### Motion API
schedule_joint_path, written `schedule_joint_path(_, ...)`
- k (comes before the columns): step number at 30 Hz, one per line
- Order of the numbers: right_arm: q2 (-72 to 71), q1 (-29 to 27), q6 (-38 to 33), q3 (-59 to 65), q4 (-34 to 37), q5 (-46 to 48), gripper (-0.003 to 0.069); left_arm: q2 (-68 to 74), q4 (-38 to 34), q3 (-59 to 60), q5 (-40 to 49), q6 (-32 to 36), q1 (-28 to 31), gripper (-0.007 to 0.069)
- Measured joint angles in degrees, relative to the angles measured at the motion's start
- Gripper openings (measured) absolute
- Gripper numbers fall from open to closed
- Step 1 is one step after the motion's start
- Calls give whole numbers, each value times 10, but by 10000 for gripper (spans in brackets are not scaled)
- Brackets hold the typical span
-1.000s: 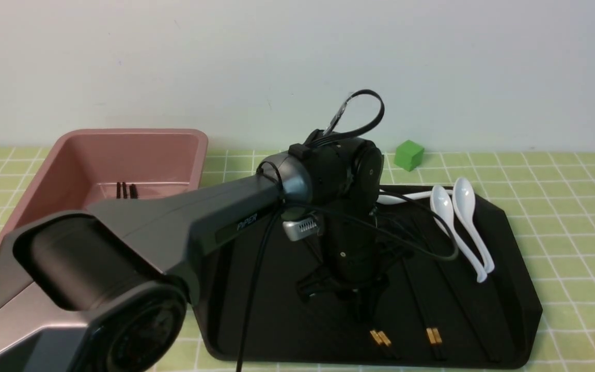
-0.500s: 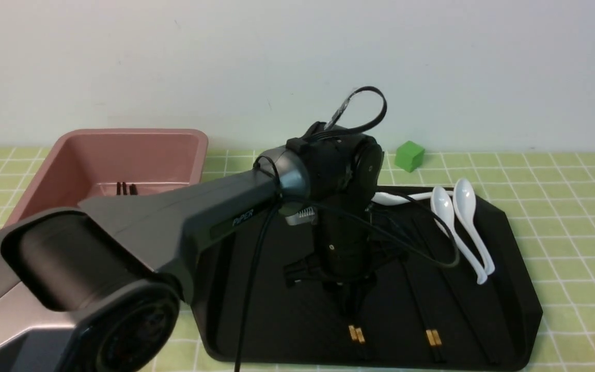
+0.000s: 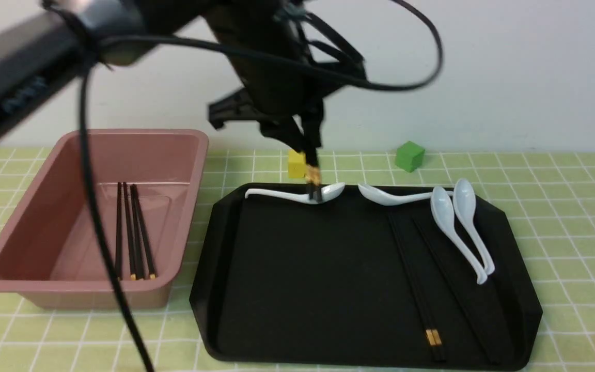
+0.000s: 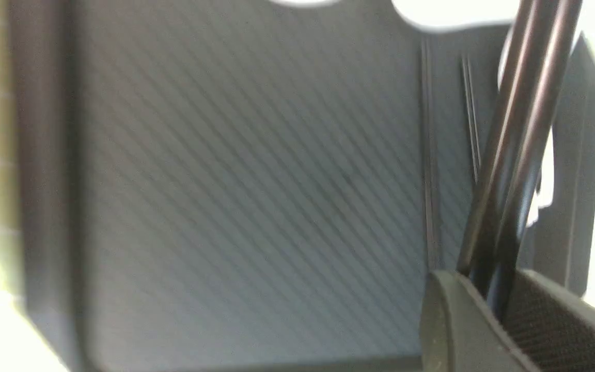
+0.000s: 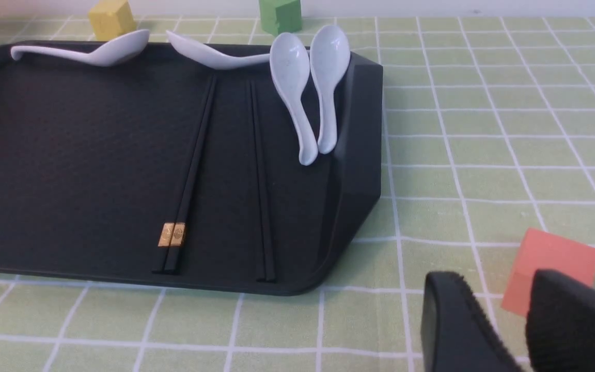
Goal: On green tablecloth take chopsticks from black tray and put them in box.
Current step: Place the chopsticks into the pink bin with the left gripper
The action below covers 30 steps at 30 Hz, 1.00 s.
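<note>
The left tool [image 3: 308, 147] is clamped on a pair of chopsticks [image 3: 313, 181]. It is up in the air, over the middle of the tray [image 3: 287, 289]. The chopsticks hang down below the tool, with the gold end lowest. From the front, that low end sits in line with a white spoon [image 3: 297, 195] on the tray's far edge. They do not touch. In the left wrist view the chopsticks stick out from between the tool's fingers [image 4: 452, 315], and the tray looks blurry far under them.

The pink box [image 3: 44, 181] stands on the green cloth [image 3: 576, 217], just beside the tray's left edge. More chopsticks [image 3: 135, 232] lie inside it on the bottom.

Two other pairs [image 3: 416, 279] lie flat on the right part of the tray, running from far to near. Two spoons [image 3: 457, 227] lie side by side near the right edge.

The right tool [image 5: 494, 279] is low over the cloth by the tray's near right corner, next to an orange cube [image 5: 550, 268]. It holds nothing. Its fingers are not fully together.
</note>
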Motion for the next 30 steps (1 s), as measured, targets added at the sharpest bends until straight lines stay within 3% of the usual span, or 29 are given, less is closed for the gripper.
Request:
schedule_joint_path(6,0,0,0,0,0,0,240,-82,29,141,3,61,109,120)
schedule_joint_path(13,0,0,0,0,1,0,240,-64,82,253,0,93,217,120)
schedule_joint_path(23,0,0,0,0,1,0,240,38,104,259,-85,125,225,129)
schedule_joint_path(30,0,0,0,0,1,0,240,61,107,259,-66,125,225,286)
